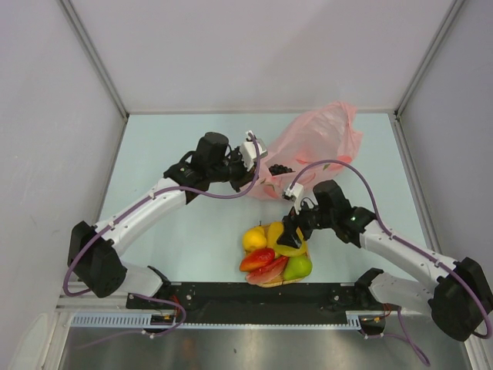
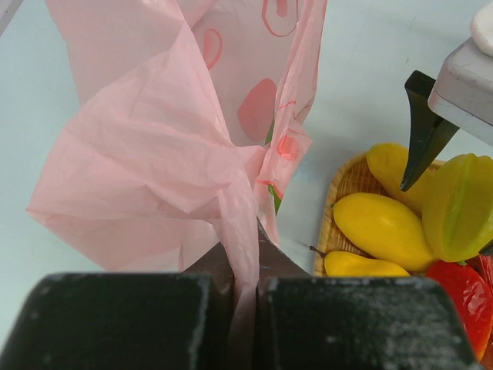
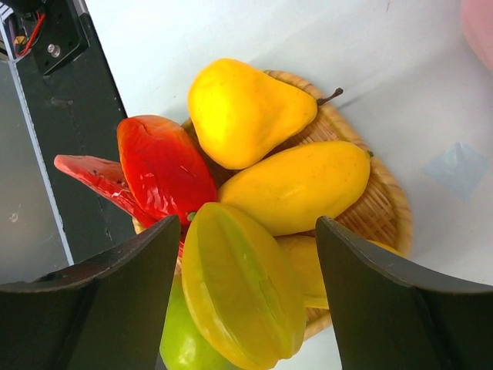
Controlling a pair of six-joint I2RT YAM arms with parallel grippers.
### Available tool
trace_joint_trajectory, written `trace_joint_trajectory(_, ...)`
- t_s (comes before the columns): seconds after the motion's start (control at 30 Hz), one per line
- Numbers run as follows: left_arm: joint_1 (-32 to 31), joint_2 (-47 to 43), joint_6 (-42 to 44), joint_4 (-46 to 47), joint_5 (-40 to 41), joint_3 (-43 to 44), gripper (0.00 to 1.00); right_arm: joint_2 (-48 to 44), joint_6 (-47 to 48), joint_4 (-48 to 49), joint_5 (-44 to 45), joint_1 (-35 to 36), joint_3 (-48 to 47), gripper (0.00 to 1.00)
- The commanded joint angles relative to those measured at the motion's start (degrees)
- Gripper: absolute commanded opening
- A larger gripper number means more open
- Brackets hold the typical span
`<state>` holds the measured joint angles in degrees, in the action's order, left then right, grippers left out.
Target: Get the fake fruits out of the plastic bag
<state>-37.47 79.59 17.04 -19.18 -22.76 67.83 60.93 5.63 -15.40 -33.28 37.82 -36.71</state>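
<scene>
**Left gripper pinches pink bag; right gripper open over fruit tray**

Nearest the lens, the left gripper point(image 2: 245, 281) has its two black fingers closed tight on a gathered fold of the plastic bag point(image 2: 146, 154), which hangs limp and crinkled beyond them. From above, the bag lies toward the table's far side, w/ a dark grape bunch point(image 1: 281, 167) at its mouth (the only fruit I can make out inside). Right of the bag in the left wrist view, a woven tray point(image 2: 347, 181) holds the other fake fruits point(image 3: 296, 185), incl. a star fruit point(image 3: 239, 293). Further right, the right gripper point(image 3: 248, 231) hovers over the star fruit, jaws spread wide either side, gripping nothing.

Judgement: the film looks thin, light, floppy and prob. slippery, so a bunched edge is the best hold. The grapes look light, rigid, glossy and bumpy, so take them across the bunch's middle.
</scene>
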Motion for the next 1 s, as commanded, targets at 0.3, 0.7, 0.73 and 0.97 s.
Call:
trace_joint_trajectory(0.3,-0.2,-0.3,2.1,1.2,-1.4,-0.3,0.0,-5.8,9.3,-8.2,12.3,0.2,-24.4,1.0)
trace_joint_trajectory(0.7,-0.1,-1.6,-0.7,-0.3,-0.1,-1.7,0.0,9.4,-0.7,4.4,9.8,-20.9,-28.2,0.48)
trace_joint_trajectory(0.73,-0.1,-1.2,-0.7,-0.5,0.1,-1.8,0.0,13.4,-0.5,5.4,11.6,-21.5,-28.2,0.42)
trace_joint_trajectory(0.97,-0.1,2.1,1.9,-1.8,3.3,0.7,0.0,20.0,4.6,-6.9,13.0,-17.2,-26.4,0.12)
